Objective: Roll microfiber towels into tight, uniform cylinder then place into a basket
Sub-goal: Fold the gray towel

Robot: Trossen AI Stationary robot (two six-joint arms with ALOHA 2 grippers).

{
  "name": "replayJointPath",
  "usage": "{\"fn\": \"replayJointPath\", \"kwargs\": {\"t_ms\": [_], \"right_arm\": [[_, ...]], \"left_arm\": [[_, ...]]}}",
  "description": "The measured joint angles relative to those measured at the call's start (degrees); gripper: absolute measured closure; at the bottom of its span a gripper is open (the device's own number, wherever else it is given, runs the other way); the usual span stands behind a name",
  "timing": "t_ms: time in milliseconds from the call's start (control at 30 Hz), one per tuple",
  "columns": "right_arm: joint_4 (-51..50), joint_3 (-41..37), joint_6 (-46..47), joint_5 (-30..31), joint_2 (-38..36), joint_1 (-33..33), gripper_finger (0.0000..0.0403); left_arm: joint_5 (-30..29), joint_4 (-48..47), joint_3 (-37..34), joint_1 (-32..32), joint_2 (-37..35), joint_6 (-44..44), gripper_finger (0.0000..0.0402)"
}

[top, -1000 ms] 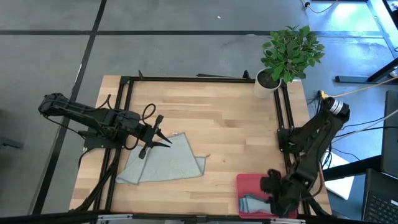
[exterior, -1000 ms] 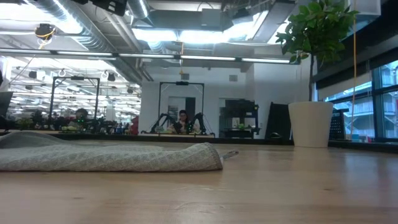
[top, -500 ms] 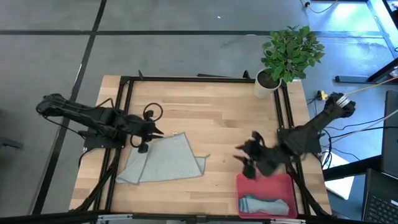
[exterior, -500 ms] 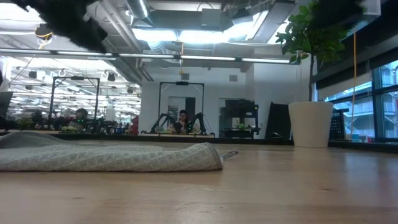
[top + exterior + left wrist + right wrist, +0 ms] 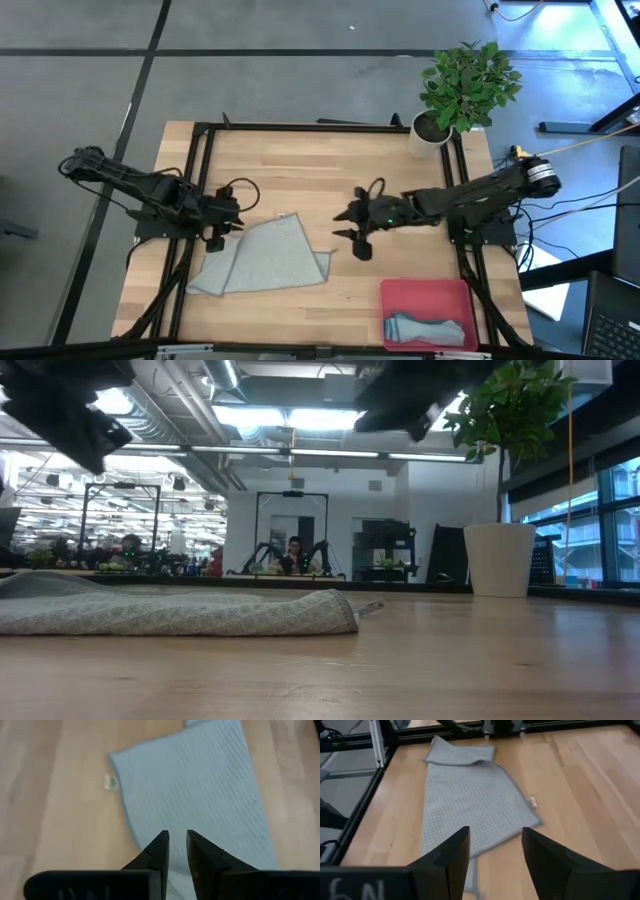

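High view shows one towel (image 5: 428, 328) already rolled and lying in the pink basket (image 5: 400, 297) at the tabletop's near right, so I have both arms over the flat grey-green towel (image 5: 268, 260). My left gripper (image 5: 222, 222) hangs above its far left corner, jaws a narrow slit, empty. My right gripper (image 5: 357, 232) hovers beside its right edge, jaws parted, empty, ready to start the roll.

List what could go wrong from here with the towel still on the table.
1. The grey towel lies skewed with one end folded over, so a roll may come out loose or uneven.
2. The right gripper and left gripper flank it closely and might tug it apart.
3. The pink basket already holds a rolled towel, leaving less room.
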Motion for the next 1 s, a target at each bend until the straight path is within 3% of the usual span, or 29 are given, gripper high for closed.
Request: {"fn": "replayJointPath", "kwargs": {"t_ms": [267,433,633,767,1000], "right_arm": [[8.98,0.0,-6.53,-8.16,8.81,-4.41,0.0223],[11.81,0.0,-11.74,-8.27,12.59,-5.52,0.0223],[14.22,0.0,-11.75,-8.27,14.17,-6.33,0.0223],[14.36,0.0,-11.72,-8.27,14.17,-6.31,0.0223],[14.53,0.0,-11.76,-8.31,14.17,-6.31,0.0223]], "left_arm": [[1.75,-1.39,0.0,-6.8,0.01,-8.52,0.0345],[1.43,0.05,0.0,-9.59,0.01,-9.86,0.0345],[1.15,3.57,0.0,-9.97,0.09,-10.12,0.0345],[1.11,5.71,0.0,-9.95,0.09,-15.52,0.0345],[8.53,6.22,-0.87,-11.7,1.3,-24.94,0.0345]]}}
